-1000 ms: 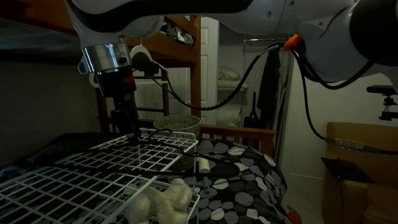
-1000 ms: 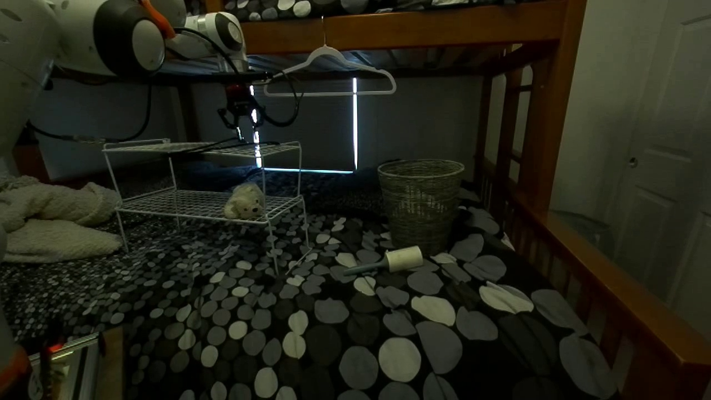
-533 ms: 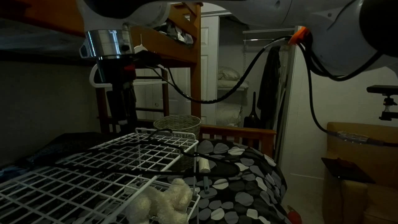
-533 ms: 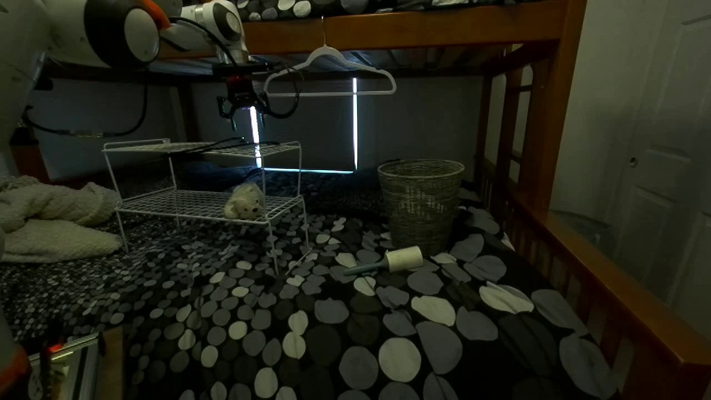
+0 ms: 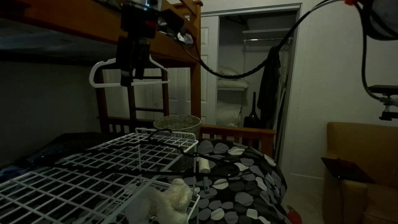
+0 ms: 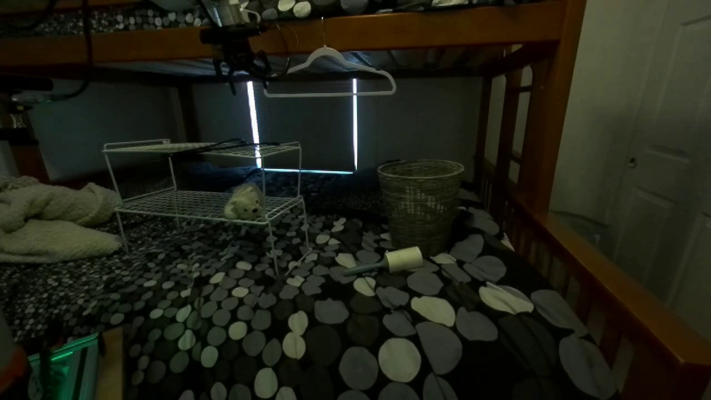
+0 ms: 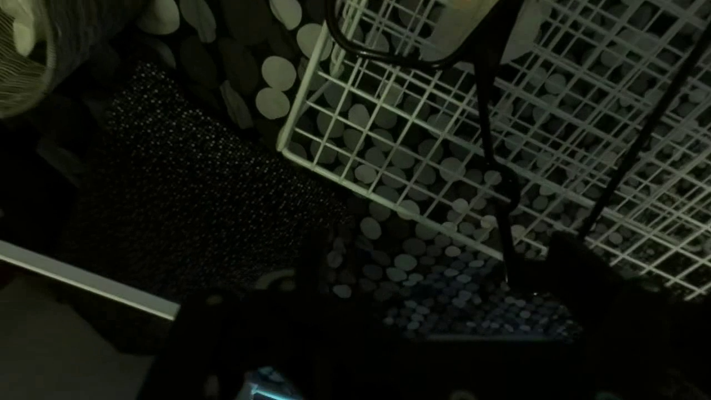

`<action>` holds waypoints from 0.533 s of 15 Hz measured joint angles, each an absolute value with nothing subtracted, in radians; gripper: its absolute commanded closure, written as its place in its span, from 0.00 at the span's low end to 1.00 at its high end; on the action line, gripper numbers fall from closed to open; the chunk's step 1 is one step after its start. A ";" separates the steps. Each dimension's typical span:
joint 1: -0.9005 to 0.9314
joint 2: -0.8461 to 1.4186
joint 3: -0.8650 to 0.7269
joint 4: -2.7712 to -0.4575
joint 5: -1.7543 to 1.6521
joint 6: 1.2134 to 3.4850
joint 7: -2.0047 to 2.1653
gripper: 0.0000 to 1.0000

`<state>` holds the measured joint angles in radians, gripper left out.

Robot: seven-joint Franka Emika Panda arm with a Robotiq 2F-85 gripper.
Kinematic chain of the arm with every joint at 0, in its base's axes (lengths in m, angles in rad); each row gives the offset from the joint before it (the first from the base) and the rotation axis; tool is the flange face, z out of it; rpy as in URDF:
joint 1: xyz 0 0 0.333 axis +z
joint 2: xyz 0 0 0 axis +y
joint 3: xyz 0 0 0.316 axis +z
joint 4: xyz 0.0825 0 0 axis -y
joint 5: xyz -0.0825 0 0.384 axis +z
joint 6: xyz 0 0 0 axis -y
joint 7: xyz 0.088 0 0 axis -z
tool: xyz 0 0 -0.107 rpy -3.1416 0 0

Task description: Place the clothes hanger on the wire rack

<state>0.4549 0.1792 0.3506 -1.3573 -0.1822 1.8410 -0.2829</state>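
Observation:
A black clothes hanger (image 5: pixel 140 172) lies across the top of the white two-tier wire rack (image 5: pixel 152 180), its far end reaching past the rim in an exterior view. The wrist view shows the hanger (image 7: pixel 491 44) below me on the rack's grid (image 7: pixel 355 186). My gripper (image 5: pixel 133 80) is raised well above the rack, apart from the hanger. Its dark jaws stand wide, and in the wrist view the gripper (image 7: pixel 427 255) has nothing in its gap. A white hanger (image 6: pixel 328 94) hangs from the upper bunk rail, beside my gripper (image 6: pixel 244 80) in that view.
The wooden upper bunk rail (image 6: pixel 422 28) runs close to the raised gripper. On the rack's lower shelf sits a plush bear (image 6: pixel 244 203). A wicker basket (image 6: pixel 420 205) and a lint roller (image 6: pixel 402 259) are on the spotted bedding. A fleece blanket (image 6: pixel 55 239) lies left.
My gripper has risen from the rack's top to bunk rail height, and its jaws have opened. The black hanger stays lying on the rack, and the white hanger has not moved.

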 measured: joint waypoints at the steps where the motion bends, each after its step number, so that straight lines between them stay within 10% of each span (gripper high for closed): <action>1: 0.439 0.138 0.347 -1.401 -0.154 1.865 -0.261 0.00; 8: 0.345 -0.141 0.282 -1.715 0.069 1.994 -0.093 0.00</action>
